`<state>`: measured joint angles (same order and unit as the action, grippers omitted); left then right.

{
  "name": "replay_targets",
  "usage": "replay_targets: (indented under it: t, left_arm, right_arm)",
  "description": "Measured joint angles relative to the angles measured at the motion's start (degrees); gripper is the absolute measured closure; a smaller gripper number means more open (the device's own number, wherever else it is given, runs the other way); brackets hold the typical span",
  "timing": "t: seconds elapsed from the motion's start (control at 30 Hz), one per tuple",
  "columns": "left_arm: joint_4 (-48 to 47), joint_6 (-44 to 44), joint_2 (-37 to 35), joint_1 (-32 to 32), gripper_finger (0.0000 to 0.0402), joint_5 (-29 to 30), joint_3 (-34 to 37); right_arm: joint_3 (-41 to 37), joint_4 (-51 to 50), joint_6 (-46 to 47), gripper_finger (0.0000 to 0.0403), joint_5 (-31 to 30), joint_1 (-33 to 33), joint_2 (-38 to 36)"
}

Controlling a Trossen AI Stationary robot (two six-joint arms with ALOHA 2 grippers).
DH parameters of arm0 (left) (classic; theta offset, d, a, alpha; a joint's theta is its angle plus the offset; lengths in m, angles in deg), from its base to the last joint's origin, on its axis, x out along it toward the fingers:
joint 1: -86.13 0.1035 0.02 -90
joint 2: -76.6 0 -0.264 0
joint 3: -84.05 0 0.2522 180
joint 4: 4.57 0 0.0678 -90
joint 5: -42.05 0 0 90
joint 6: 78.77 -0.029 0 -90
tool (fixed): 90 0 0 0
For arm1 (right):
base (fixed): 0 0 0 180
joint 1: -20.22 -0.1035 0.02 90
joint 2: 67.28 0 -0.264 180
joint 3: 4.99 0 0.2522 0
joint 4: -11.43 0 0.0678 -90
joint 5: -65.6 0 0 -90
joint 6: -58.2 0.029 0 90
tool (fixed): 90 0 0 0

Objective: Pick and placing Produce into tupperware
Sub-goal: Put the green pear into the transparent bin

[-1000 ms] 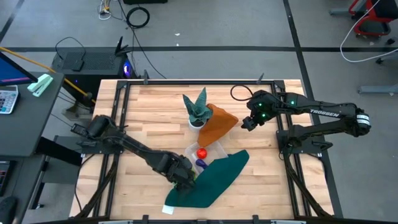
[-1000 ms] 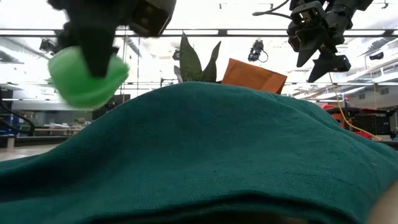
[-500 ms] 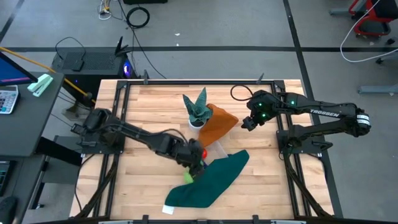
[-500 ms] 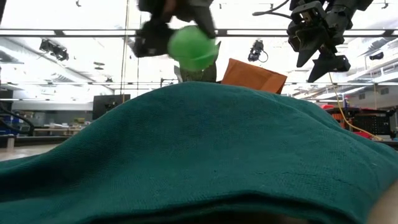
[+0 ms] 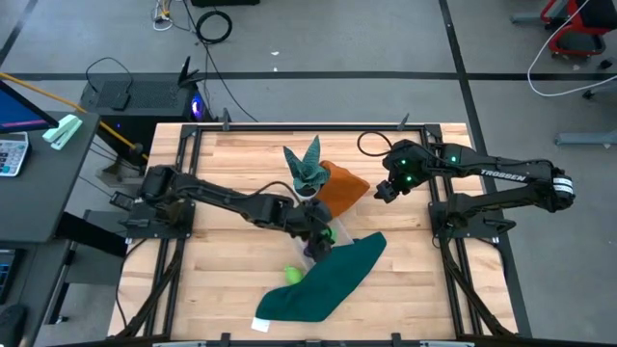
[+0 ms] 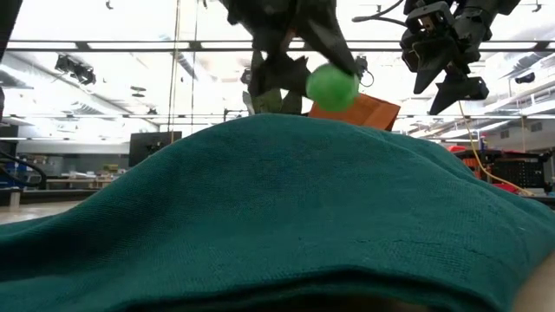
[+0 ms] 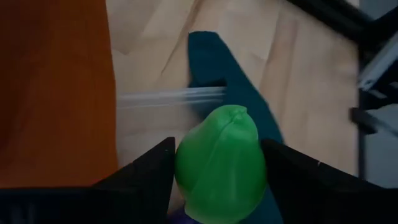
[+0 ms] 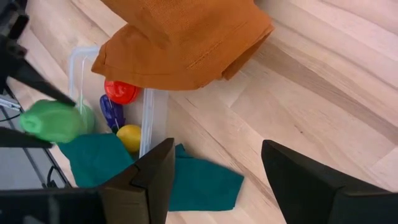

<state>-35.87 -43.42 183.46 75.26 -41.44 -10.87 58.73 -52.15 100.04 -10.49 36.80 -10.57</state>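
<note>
My left gripper is shut on a green toy fruit above the clear tupperware. The box lies between the orange cloth and the teal cloth. Inside it I see a red ball, a purple piece and a yellow piece. A second green fruit rests on the table at the teal cloth's left edge. My right gripper hangs open above the table's far right part, well clear of the box. My left gripper pinches the green fruit by its two opposite sides between both fingers. The fingers come down at it from above, slanting. The fruit is lifted clear and sits at the fingertips, over the box.
A teal cloth lies bunched on the near middle and fills the low view's foreground. An orange cloth covers the box's far end. A spiky potted plant stands behind the box. Bare wood shows on the table's left and right parts.
My left gripper has carried the green fruit from above the teal cloth's near left part toward the far edge and the right, until it is over the tupperware. It has stayed shut on the fruit. The second green fruit has come into view by the cloth's edge.
</note>
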Motion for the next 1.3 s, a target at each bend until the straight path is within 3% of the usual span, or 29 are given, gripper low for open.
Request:
replay_targets:
  t: [0.47,0.77,1.3]
  left_arm:
    - [3.9,-8.0,4.9,-0.6,0.0171,8.3,0.0]
    - [8.4,-9.0,6.8,-1.2,0.0167,10.3,-0.1]
    - [8.1,-7.9,11.5,-2.6,0.0171,12.3,0.0]
  right_arm:
    - [0.0,-0.1,0.0,0.0201,0.0,0.0,0.0]
    - [0.0,-0.2,-0.2,0.0201,0.0,0.0,0.0]
    - [0.0,-0.4,-0.5,0.0201,0.0,0.0,0.0]
